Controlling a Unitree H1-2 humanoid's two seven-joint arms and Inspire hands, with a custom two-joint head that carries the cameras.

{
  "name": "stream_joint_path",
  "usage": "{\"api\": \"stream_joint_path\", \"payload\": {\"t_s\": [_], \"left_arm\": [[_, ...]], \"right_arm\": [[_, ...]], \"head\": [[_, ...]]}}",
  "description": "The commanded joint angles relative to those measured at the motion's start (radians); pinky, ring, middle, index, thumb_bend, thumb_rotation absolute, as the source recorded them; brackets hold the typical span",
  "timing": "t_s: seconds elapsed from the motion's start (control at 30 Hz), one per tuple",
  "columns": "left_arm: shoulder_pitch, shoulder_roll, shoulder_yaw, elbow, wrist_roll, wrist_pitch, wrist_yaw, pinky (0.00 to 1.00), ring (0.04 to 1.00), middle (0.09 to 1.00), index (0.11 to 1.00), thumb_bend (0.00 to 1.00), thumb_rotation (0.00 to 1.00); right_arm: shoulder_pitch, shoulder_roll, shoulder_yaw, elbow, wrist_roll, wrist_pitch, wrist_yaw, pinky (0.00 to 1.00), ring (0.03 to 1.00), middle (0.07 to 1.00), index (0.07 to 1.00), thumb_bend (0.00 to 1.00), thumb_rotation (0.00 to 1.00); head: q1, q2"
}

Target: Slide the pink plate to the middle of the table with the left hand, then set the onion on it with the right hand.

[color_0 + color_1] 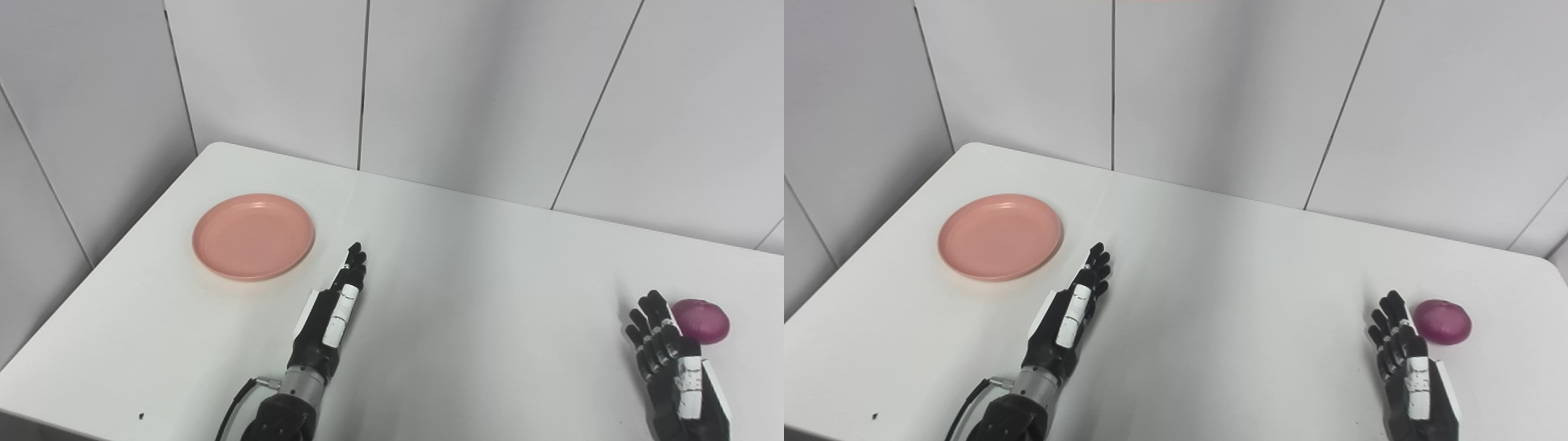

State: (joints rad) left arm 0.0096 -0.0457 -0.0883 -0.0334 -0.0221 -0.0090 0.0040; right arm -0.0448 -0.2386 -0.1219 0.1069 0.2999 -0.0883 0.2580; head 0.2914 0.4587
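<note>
Pink plate (253, 236) lying flat on the left part of the white desk (465, 294), well off the middle and not yet slid; red onion (701, 320) resting near the right edge; left robot hand (334, 306) stretched out flat, fingers straight and close together, holding nothing, fingertips just beside the plate's near-right rim but apart from it; right robot hand (670, 361) low at the bottom right, fingers extended and slightly parted, empty, just beside the onion with no clear contact. Plate probably light, stiff plastic with a shallow raised rim, likely to glide easily over the smooth top; best moved by laying fingertips on the far-left rim or inside the well and drawing it rightward, with gentle pressure to avoid tipping. Onion round, firm, papery-skinned and apt to roll; best enclosed around its widest part from the side or above. No brand, label or legible writing visible on plate, onion, desk or either hand.
</note>
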Motion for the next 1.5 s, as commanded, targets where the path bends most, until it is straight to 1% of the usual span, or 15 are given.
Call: {"api": "stream_joint_path", "payload": {"t_s": [0.0, 0.07, 0.23, 0.33, 0.47, 0.53, 0.6, 0.67, 0.77, 0.87, 1.03, 1.17, 1.27, 1.37, 1.47], "left_arm": [[0.026, -0.004, 0.003, -0.012, -0.035, 0.030, -0.022, 1.00, 1.000, 1.000, 1.000, 0.78, 1.00], [0.020, 0.001, 0.007, -0.036, -0.049, 0.047, -0.034, 1.00, 1.000, 1.000, 1.000, 0.80, 1.00], [-0.022, 0.022, 0.024, -0.121, -0.089, 0.129, -0.058, 1.00, 1.000, 1.000, 1.000, 0.83, 1.00], [-0.089, 0.044, 0.053, -0.169, -0.131, 0.195, -0.071, 1.00, 0.994, 0.989, 0.998, 0.84, 0.99], [-0.178, 0.084, 0.083, -0.167, -0.157, 0.212, -0.090, 0.98, 0.949, 0.945, 0.934, 0.87, 0.96], [-0.230, 0.115, 0.096, -0.145, -0.161, 0.183, -0.104, 0.94, 0.921, 0.918, 0.911, 0.88, 0.96], [-0.287, 0.155, 0.111, -0.096, -0.159, 0.126, -0.129, 0.91, 0.901, 0.901, 0.895, 0.88, 0.96], [-0.322, 0.178, 0.124, -0.059, -0.160, 0.095, -0.142, 0.89, 0.879, 0.883, 0.870, 0.89, 0.96], [-0.399, 0.218, 0.167, 0.044, -0.176, 0.026, -0.159, 0.84, 0.841, 0.846, 0.826, 0.91, 0.94], [-0.464, 0.243, 0.201, 0.116, -0.168, -0.027, -0.155, 0.72, 0.771, 0.790, 0.776, 0.92, 0.93], [-0.543, 0.276, 0.234, 0.202, -0.146, -0.090, -0.144, 0.65, 0.722, 0.731, 0.728, 0.91, 0.92], [-0.607, 0.324, 0.267, 0.294, -0.140, -0.131, -0.130, 0.62, 0.702, 0.716, 0.737, 0.88, 0.91], [-0.643, 0.363, 0.282, 0.369, -0.136, -0.160, -0.130, 0.60, 0.700, 0.712, 0.730, 0.90, 0.92], [-0.671, 0.401, 0.300, 0.436, -0.137, -0.178, -0.123, 0.61, 0.705, 0.719, 0.731, 0.93, 0.92], [-0.695, 0.441, 0.317, 0.507, -0.145, -0.203, -0.124, 0.64, 0.732, 0.739, 0.751, 0.88, 0.92]], "right_arm": [[0.083, 0.015, 0.005, 0.127, -0.004, -0.020, 0.016, 1.00, 1.000, 1.000, 1.000, 0.94, 0.95], [0.081, 0.016, 0.009, 0.131, -0.006, -0.021, 0.022, 1.00, 1.000, 0.999, 1.000, 0.93, 0.96], [0.073, 0.028, 0.006, 0.148, -0.009, -0.036, 0.021, 1.00, 1.000, 0.993, 1.000, 0.91, 0.95], [0.070, 0.032, 0.006, 0.153, -0.011, -0.041, 0.023, 1.00, 1.000, 0.982, 1.000, 0.89, 0.95], [0.071, 0.032, 0.007, 0.154, -0.013, -0.045, 0.028, 1.00, 1.000, 0.985, 1.000, 0.89, 0.94], [0.073, 0.033, 0.006, 0.151, -0.016, -0.040, 0.024, 1.00, 1.000, 0.984, 1.000, 0.90, 0.93], [0.072, 0.033, 0.006, 0.160, -0.019, -0.054, 0.028, 1.00, 1.000, 0.986, 1.000, 0.89, 0.94], [0.072, 0.034, 0.007, 0.161, -0.020, -0.058, 0.029, 1.00, 0.998, 0.979, 1.000, 0.89, 0.94], [0.075, 0.035, 0.007, 0.156, -0.017, -0.050, 0.029, 1.00, 0.992, 0.973, 0.998, 0.88, 0.93], [0.074, 0.036, 0.006, 0.159, -0.017, -0.051, 0.028, 1.00, 0.984, 0.963, 0.992, 0.88, 0.92], [0.075, 0.036, 0.007, 0.159, -0.024, -0.057, 0.028, 1.00, 0.981, 0.959, 0.989, 0.88, 0.92], [0.077, 0.037, 0.004, 0.159, -0.018, -0.060, 0.035, 1.00, 0.992, 0.968, 0.999, 0.88, 0.92], [0.080, 0.037, 0.004, 0.155, -0.020, -0.056, 0.034, 1.00, 0.996, 0.969, 1.000, 0.88, 0.92], [0.081, 0.037, 0.004, 0.154, -0.022, -0.059, 0.032, 1.00, 0.991, 0.965, 1.000, 0.88, 0.92], [0.081, 0.037, 0.001, 0.156, -0.014, -0.056, 0.037, 1.00, 0.980, 0.959, 0.995, 0.89, 0.91]], "head": [[0.000, -0.002], [0.001, -0.004], [-0.004, -0.009], [-0.010, -0.014], [-0.014, -0.016], [-0.015, -0.019], [-0.015, -0.020], [-0.016, -0.019], [-0.017, -0.020], [-0.017, -0.021], [-0.018, -0.023], [-0.020, -0.026], [-0.020, -0.024], [-0.018, -0.023], [-0.016, -0.023]]}}
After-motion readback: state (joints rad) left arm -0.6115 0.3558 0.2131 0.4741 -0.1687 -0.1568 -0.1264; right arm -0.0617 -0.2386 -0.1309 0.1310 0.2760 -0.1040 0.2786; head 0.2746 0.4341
